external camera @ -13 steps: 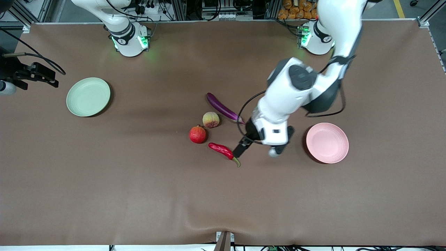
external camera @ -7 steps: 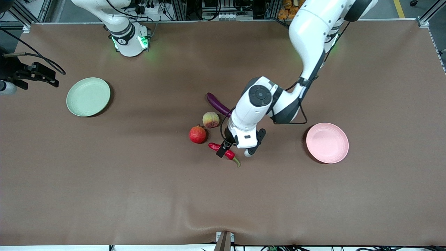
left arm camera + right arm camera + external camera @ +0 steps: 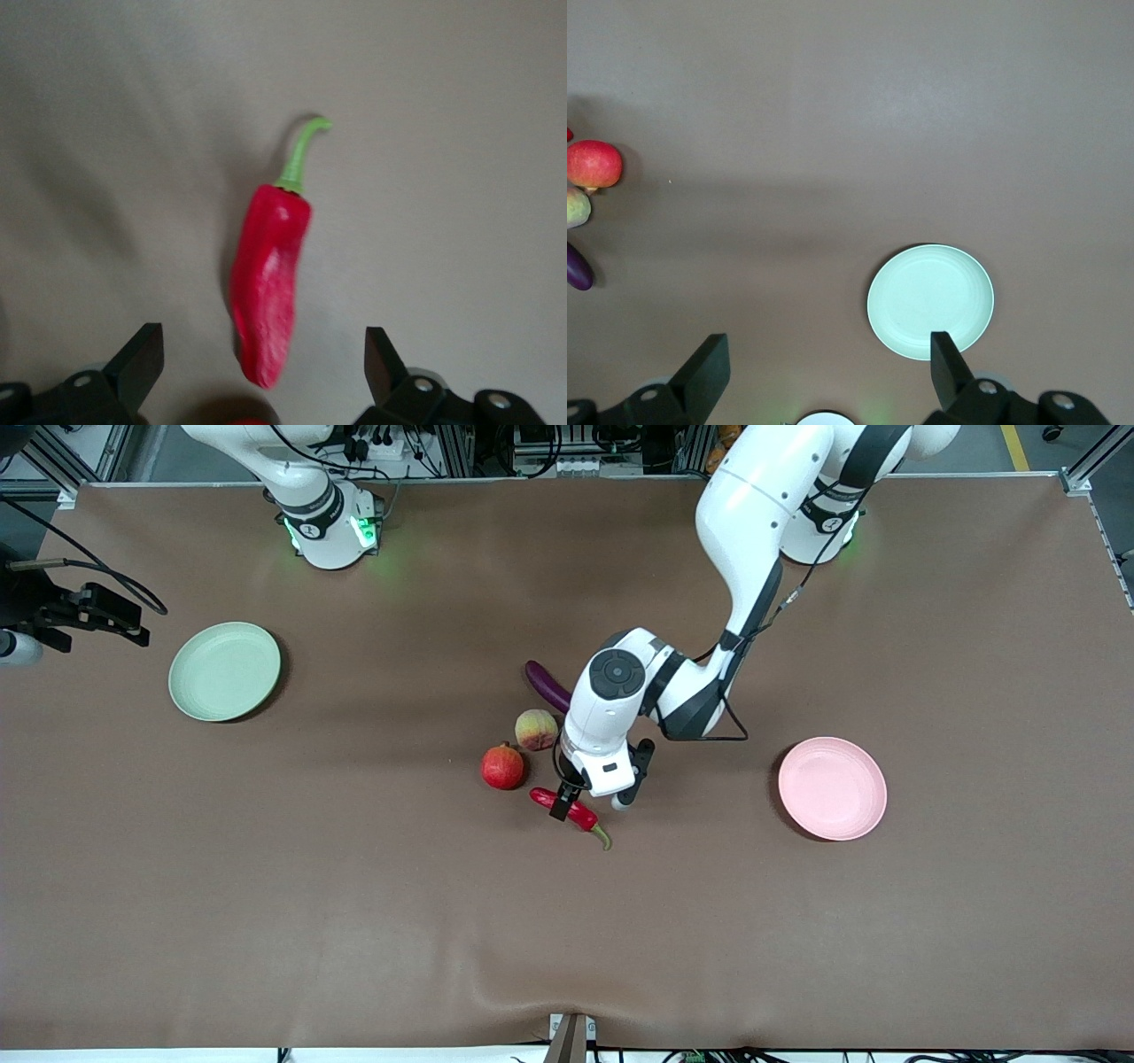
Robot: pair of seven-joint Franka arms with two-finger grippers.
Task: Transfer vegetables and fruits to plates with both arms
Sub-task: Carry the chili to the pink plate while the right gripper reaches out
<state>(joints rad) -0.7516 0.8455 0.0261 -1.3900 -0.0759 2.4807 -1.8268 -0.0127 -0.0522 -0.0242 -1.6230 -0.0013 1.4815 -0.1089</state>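
While the left end effector (image 3: 564,808) hovers, fingers apart (holding nothing), red chili pepper (image 3: 268,285) directly beneath, between them.

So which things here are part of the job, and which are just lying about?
Part of the job:
chili pepper, under the left gripper, jaws open
eggplant
peach
pomegranate
green plate
pink plate
right gripper, high up, waiting

Lying about:
nothing on the table
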